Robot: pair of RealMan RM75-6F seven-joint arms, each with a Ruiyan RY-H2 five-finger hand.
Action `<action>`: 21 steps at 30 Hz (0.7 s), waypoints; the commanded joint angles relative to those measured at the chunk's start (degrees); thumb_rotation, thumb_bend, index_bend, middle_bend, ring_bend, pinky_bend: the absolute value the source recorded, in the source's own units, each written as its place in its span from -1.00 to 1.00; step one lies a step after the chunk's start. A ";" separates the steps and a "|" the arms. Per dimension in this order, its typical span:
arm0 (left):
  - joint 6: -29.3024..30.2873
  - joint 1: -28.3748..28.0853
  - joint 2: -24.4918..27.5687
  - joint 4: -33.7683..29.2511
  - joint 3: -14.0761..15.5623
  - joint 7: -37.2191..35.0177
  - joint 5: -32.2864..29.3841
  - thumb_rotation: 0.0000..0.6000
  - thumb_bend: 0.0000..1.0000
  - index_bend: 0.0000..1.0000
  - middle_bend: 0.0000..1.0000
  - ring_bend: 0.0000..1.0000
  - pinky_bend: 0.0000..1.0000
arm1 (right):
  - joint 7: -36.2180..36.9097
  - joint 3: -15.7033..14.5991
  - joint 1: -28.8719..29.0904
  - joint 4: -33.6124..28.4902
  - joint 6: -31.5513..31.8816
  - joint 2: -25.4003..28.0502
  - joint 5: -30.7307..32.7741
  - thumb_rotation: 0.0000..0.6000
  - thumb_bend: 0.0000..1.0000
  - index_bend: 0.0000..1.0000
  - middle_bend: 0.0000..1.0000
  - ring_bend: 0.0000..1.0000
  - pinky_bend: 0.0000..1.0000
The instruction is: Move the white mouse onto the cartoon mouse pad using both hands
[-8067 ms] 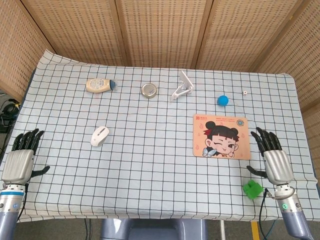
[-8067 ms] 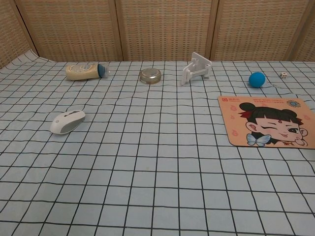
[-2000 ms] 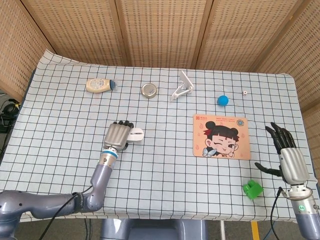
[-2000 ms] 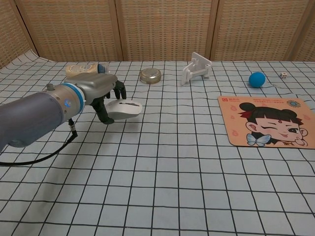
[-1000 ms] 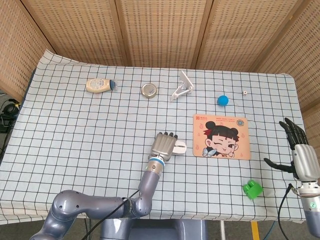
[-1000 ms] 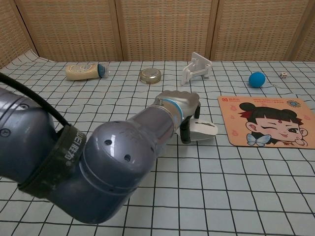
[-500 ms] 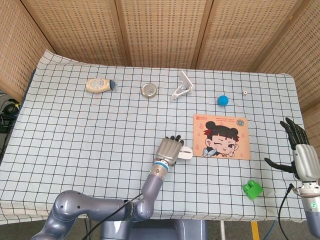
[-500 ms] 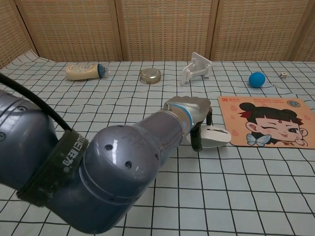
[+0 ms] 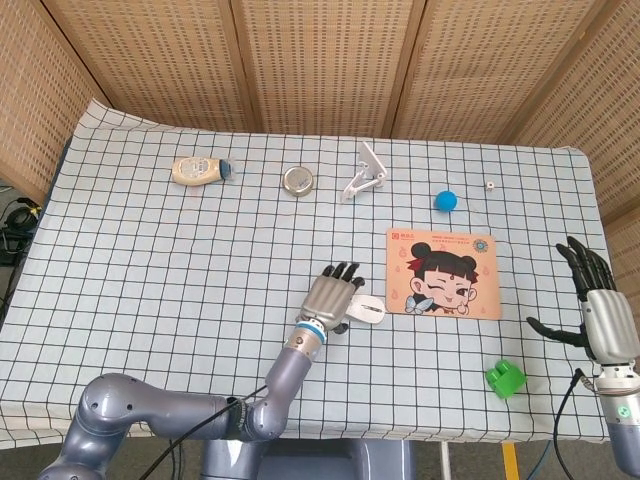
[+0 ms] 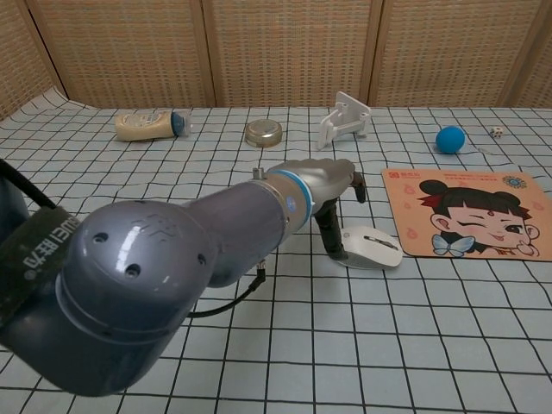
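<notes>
Much checked tabletop (image 9: 150, 260) is lying open left of the cartoon mouse pad (image 9: 444, 272). The left hand (image 9: 330, 297) is hovering fingers spread, holding nothing, beside the white mouse (image 10: 371, 246) touching the pad's left edge. The right hand (image 9: 603, 318) is waiting open at the right edge.

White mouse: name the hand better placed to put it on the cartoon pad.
Left hand: open, nearest the mouse. The mouse lies just left of the pad; the left hand has opened beside it.

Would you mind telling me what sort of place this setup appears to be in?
Probably a robot test bench indoors: a table under a checked cloth, woven screen panels behind it, and unrelated props such as a blue ball and a bottle.
</notes>
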 commanded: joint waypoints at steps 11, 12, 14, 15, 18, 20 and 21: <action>14.40 19.74 23.41 -20.55 16.82 -13.83 26.47 1.00 -0.54 -0.70 -1.00 -1.00 -0.98 | -3.01 0.32 0.36 0.17 -0.78 -0.86 1.08 1.00 -0.88 -0.87 -1.00 -1.00 -1.00; 15.56 21.12 24.93 -21.09 18.37 -15.02 29.05 1.00 -0.54 -0.70 -1.00 -1.00 -0.99 | -3.29 0.38 0.43 0.21 -0.95 -0.99 1.29 1.00 -0.88 -0.87 -1.00 -1.00 -1.00; 17.84 23.74 27.54 -22.05 20.89 -17.45 33.40 1.00 -0.54 -0.70 -1.00 -1.00 -1.00 | -3.79 0.45 0.55 0.27 -1.26 -1.23 1.62 1.00 -0.88 -0.87 -1.00 -1.00 -1.00; 18.63 24.60 28.33 -22.32 21.61 -18.20 34.65 1.00 -0.54 -0.70 -1.00 -1.00 -1.00 | -3.96 0.46 0.59 0.28 -1.37 -1.30 1.71 1.00 -0.88 -0.87 -1.00 -1.00 -1.00; 21.80 28.03 31.42 -23.35 24.41 -20.80 39.09 1.00 -0.54 -0.71 -1.00 -1.00 -1.00 | -4.81 0.50 0.71 0.30 -1.53 -1.62 1.90 1.00 -0.88 -0.87 -1.00 -1.00 -1.00; 24.22 30.53 33.25 -23.70 26.12 -22.49 41.86 1.00 -0.54 -0.71 -1.00 -1.00 -1.00 | -5.41 0.51 0.81 0.28 -1.59 -1.83 1.90 1.00 -0.88 -0.87 -1.00 -1.00 -1.00; 25.34 31.75 34.07 -23.76 26.94 -23.27 43.12 1.00 -0.54 -0.72 -1.00 -1.00 -1.00 | -5.64 0.52 0.84 0.22 -1.59 -1.92 1.90 1.00 -0.88 -0.87 -1.00 -1.00 -1.00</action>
